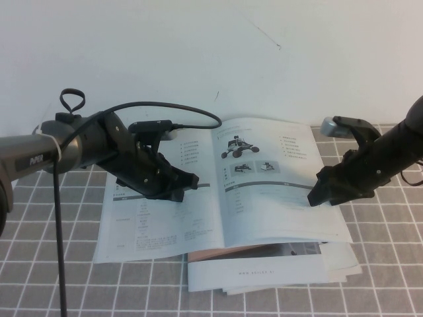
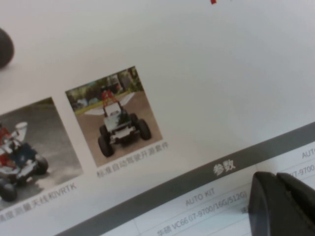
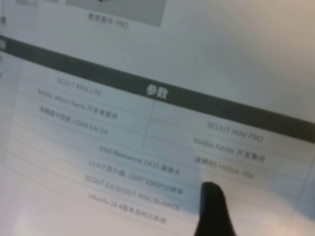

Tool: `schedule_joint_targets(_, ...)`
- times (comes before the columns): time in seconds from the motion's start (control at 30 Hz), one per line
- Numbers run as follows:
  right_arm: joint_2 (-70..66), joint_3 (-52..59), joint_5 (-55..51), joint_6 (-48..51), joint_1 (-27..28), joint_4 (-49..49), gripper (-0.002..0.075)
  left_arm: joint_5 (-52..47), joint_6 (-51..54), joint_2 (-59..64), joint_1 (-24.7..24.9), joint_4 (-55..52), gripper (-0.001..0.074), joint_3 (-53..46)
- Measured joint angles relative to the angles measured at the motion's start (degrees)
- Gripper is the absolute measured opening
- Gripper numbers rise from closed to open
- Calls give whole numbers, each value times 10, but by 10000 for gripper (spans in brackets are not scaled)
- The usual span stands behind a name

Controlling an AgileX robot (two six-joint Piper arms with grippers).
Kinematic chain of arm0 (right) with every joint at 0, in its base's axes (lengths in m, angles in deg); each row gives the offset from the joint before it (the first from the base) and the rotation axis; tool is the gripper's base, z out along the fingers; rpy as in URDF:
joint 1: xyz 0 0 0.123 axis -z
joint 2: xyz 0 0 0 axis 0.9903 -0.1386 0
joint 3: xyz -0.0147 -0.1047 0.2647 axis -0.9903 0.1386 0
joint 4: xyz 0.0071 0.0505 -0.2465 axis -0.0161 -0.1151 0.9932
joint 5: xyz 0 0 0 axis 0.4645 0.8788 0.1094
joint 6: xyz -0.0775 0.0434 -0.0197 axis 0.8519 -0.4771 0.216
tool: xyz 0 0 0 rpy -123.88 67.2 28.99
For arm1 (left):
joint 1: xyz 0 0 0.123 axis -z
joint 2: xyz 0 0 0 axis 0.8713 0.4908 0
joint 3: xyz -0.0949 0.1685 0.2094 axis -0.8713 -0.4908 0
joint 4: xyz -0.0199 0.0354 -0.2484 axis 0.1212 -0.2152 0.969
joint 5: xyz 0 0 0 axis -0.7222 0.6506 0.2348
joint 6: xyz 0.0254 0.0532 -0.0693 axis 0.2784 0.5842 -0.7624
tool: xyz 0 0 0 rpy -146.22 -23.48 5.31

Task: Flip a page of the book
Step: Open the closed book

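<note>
Plain white booklets lie nearest us at six o'clock, under the large white glossy book (open flat). We see the left gripper low over its nine-o'clock page, fingers unreadable; the right gripper, fingers apart, touches the three-o'clock white glossy page.

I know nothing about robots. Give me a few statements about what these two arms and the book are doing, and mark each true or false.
1. The book lies open on the table. True.
2. The left gripper hovers high above the book's right-hand page. False: it sits low over the left-hand page.
3. The right gripper is at the outer edge of the page showing a black wheeled robot. True.
4. The right gripper is clamped shut. False: it is open.
5. More booklets lie under the book. True.
</note>
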Motion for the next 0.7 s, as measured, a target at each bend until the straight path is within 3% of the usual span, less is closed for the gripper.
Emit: schedule_joint_targets(0.7,-12,-41,3,-2,6,18,433,-8,1,0,0,-4,-3,0)
